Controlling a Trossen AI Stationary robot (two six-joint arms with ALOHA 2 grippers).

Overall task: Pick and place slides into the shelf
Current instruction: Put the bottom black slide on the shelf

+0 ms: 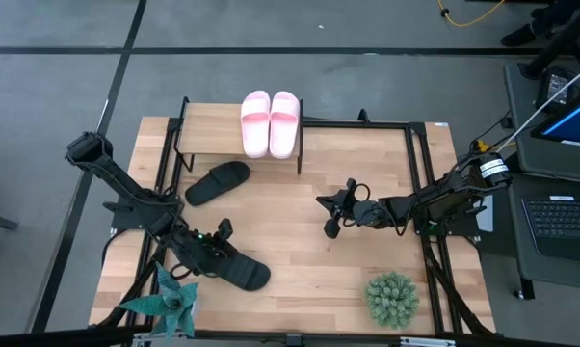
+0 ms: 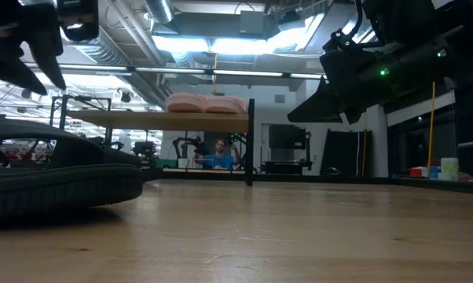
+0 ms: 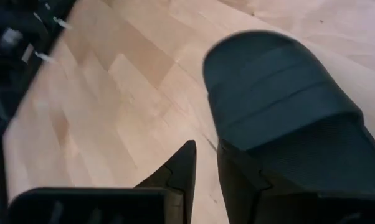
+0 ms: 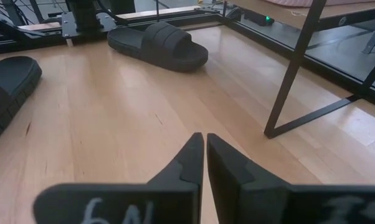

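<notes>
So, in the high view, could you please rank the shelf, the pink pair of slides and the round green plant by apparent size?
1. Shelf
2. Pink pair of slides
3. Round green plant, only a little smaller than the pair; the raised pair sits nearer the camera, so that order is unsure.

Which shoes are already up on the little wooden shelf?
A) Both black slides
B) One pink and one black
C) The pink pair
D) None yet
C: the pink pair sits side by side on the shelf top, while one black slide lies on the table in front of the shelf and the other black slide lies by the left gripper.
</notes>
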